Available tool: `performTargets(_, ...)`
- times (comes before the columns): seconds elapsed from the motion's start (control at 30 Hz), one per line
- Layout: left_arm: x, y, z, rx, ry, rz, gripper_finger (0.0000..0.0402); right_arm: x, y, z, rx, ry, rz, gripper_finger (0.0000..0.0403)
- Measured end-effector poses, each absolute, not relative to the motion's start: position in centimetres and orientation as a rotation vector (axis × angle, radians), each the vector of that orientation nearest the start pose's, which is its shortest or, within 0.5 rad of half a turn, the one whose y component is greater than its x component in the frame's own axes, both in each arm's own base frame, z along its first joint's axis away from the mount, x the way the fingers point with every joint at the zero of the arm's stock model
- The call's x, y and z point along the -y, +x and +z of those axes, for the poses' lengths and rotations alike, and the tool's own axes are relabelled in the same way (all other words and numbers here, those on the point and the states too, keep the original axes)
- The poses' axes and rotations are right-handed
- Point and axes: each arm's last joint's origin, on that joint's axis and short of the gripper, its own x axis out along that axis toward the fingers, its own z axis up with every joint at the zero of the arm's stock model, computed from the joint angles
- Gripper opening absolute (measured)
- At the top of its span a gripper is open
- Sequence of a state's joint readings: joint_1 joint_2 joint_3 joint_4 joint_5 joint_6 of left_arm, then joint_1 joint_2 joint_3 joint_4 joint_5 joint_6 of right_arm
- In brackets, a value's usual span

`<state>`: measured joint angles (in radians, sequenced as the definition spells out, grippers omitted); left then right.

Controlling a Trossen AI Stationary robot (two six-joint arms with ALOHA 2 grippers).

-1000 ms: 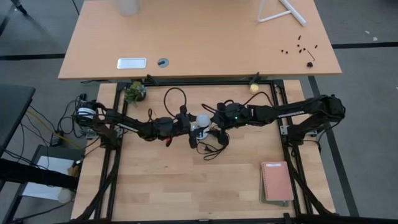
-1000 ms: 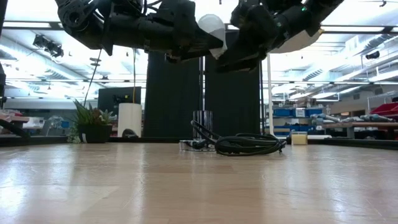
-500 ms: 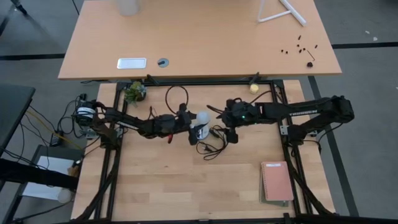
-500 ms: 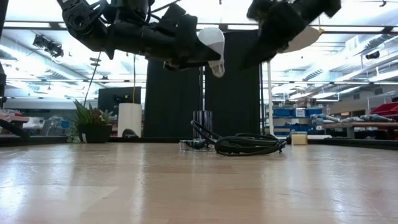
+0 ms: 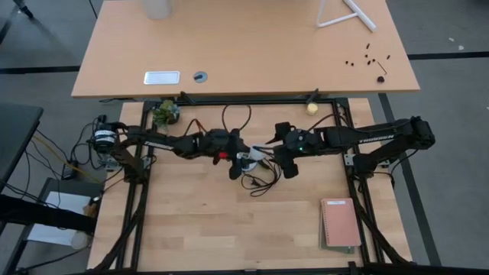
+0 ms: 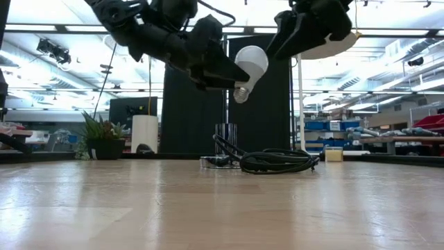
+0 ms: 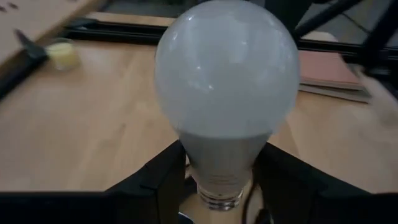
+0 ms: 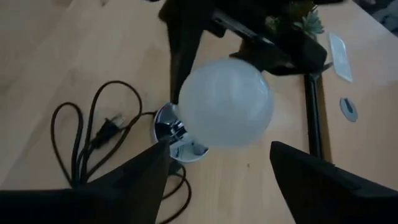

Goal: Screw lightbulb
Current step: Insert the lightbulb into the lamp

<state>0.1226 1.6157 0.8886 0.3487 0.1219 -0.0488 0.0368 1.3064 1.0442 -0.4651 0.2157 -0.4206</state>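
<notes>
Left claw (image 6: pixel 225 76): clamped on my lightbulb (image 6: pixel 248 68) at its neck, raised above the desk (image 6: pixel 222 208), over the socket (image 8: pixel 177 140). Right claw (image 8: pixel 217 168): fingers spread, empty, just beside the bulb.

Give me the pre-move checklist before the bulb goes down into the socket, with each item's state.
1. Left gripper shut on the lightbulb neck: ok.
2. Right gripper open and clear of the bulb: ok.
3. Screw base pointing down toward the table: ok, slightly tilted.
4. Bulb over the socket: cannot tell; near it, alignment unclear.
5. Cord clear of the socket mouth: cannot tell.
</notes>
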Motion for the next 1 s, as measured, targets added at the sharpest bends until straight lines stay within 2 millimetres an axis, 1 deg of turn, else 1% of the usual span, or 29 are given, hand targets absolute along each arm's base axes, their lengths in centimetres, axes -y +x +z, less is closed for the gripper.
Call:
performTargets(0.13,-5.0,34.3,21.9,-0.386,-0.120,-0.063,0.0193,-0.6,27.5,28.9,-0.746,-0.535,0.034,0.0318)
performTargets(0.27,-5.9,34.2,22.1,-0.377,-0.127,-0.060,0.0193,-0.1,27.5,28.9,-0.760,-0.561,0.001,0.0348)
performTargets(0.33,-6.2,34.2,22.1,-0.375,-0.129,-0.053,0.0193,0.1,28.0,28.5,-0.778,-0.609,-0.018,0.0359)
performTargets(0.4,-6.1,34.2,22.0,-0.380,-0.131,-0.075,0.0193,0.1,28.4,28.0,-0.811,-0.696,-0.059,0.0366)
performTargets(0.5,-6.1,34.1,21.9,-0.399,-0.137,-0.104,0.0193,-0.1,29.0,27.8,-0.795,-0.765,-0.056,0.0370)
performTargets(0.57,-6.2,34.0,21.8,-0.404,-0.141,-0.112,0.0193,-0.2,29.5,27.4,-0.781,-0.756,-0.031,0.0370)
performTargets(0.67,-6.3,34.0,21.8,-0.405,-0.141,-0.106,0.0193,0.2,30.3,26.3,-0.809,-0.740,0.000,0.0369)
performTargets(0.8,-6.3,34.0,21.8,-0.404,-0.141,-0.115,0.0193,0.0,31.4,24.7,-0.830,-0.735,0.034,0.0364)
performTargets(1.0,-6.5,33.9,21.7,-0.415,-0.144,-0.110,0.0192,-0.2,32.7,23.9,-0.789,-0.733,0.009,0.0348)
